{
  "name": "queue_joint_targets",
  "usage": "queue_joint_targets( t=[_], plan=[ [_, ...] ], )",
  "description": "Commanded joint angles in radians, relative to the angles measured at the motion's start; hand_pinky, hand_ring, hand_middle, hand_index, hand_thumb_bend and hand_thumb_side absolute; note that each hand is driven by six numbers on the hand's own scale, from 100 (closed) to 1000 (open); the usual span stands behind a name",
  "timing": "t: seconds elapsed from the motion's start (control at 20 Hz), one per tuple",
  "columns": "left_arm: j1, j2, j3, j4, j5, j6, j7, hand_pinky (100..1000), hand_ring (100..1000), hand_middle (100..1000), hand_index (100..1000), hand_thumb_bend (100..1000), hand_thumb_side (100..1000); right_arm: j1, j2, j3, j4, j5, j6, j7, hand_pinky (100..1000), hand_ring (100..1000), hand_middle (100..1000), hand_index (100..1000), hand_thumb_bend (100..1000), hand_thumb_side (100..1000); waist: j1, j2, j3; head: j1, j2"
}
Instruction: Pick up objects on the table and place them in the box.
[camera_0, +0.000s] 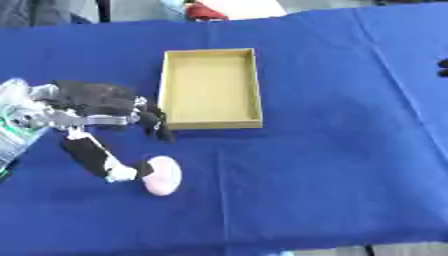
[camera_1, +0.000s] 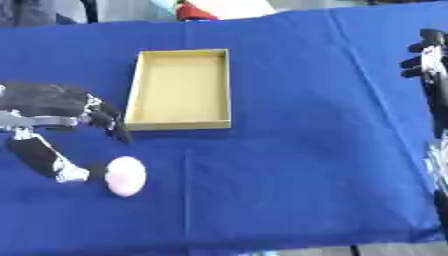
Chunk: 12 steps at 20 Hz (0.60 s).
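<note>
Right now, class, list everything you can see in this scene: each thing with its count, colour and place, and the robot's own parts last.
Box: one, tan cardboard, open and empty, upper middle of the table.
Oval object: one, pale pink, on the cloth below the box's near left corner.
Tablecloth: one, blue, covering the table.
Red and white thing: one, at the far edge beyond the table; too blurred to name.
Left hand: one, black with silver joints, at the left, fingers spread, thumb tip touching the oval object's left side.
Right hand: one, black, at the right edge, away from the objects; fingers unclear.
</note>
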Motion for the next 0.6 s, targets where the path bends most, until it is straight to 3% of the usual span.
queue_joint_targets(
  t=[0.05, 0.6],
  plan=[
    [-0.012, 0.013, 0.008, 0.001, -0.012, -0.11, -0.109, 691, 627, 637, 810, 236, 522, -0.008, -0.019, -0.002, -0.01, -0.002, -0.004, 0.003, 515, 553, 594, 790, 100, 797, -0.003, -0.012, 0.0, 0.002, 0.005],
    [-0.004, -0.011, -0.004, 0.038, -0.058, -0.12, -0.113, 681, 622, 635, 809, 242, 538, -0.008, -0.017, 0.001, -0.008, -0.005, -0.004, 0.007, 515, 553, 594, 790, 100, 798, -0.007, -0.011, -0.003, -0.007, 0.004]
  ],
)
